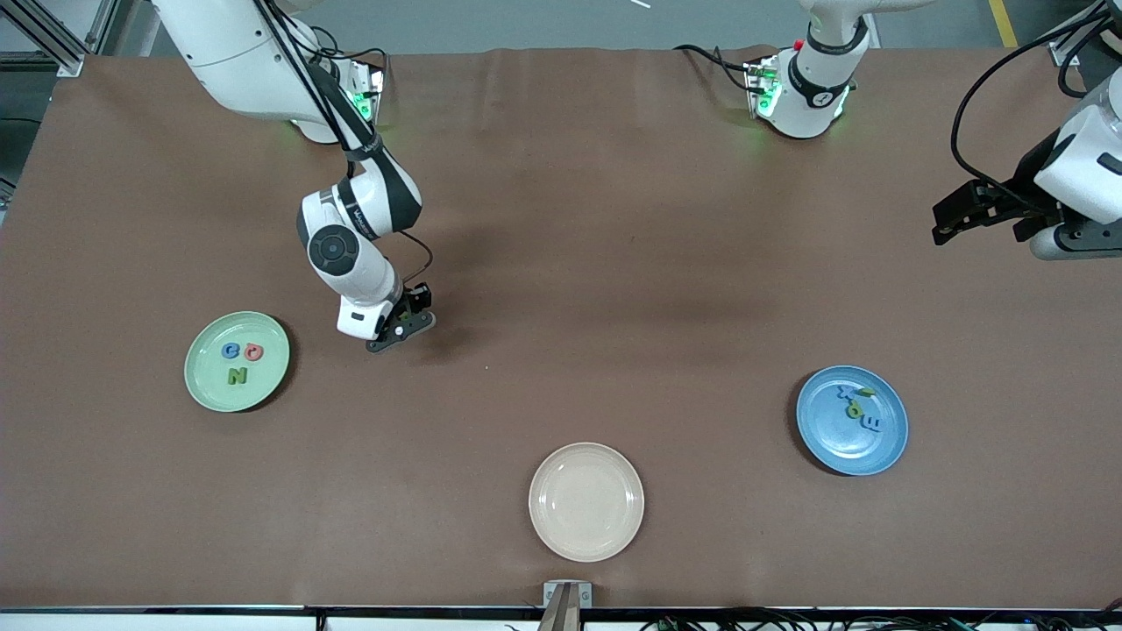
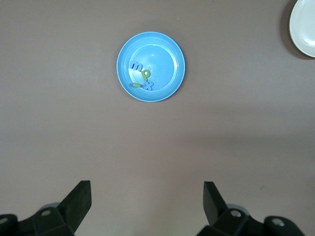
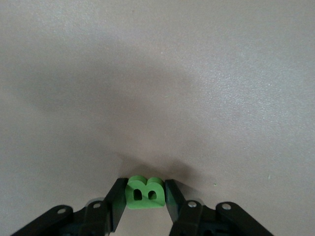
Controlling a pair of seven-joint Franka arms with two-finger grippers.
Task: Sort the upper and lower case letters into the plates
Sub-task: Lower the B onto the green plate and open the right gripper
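Note:
My right gripper is down at the brown tabletop beside the mint green plate, toward the right arm's end. Its fingers are shut on a green letter B. The mint plate carries a blue letter, a pink letter and a green N. The blue plate lies toward the left arm's end and holds several blue and green letters. My left gripper waits open and empty, up over the table's edge at the left arm's end.
A cream-beige plate with nothing in it lies nearest the front camera, midway between the two coloured plates. Brown cloth covers the whole table. The arm bases stand along the edge farthest from the camera.

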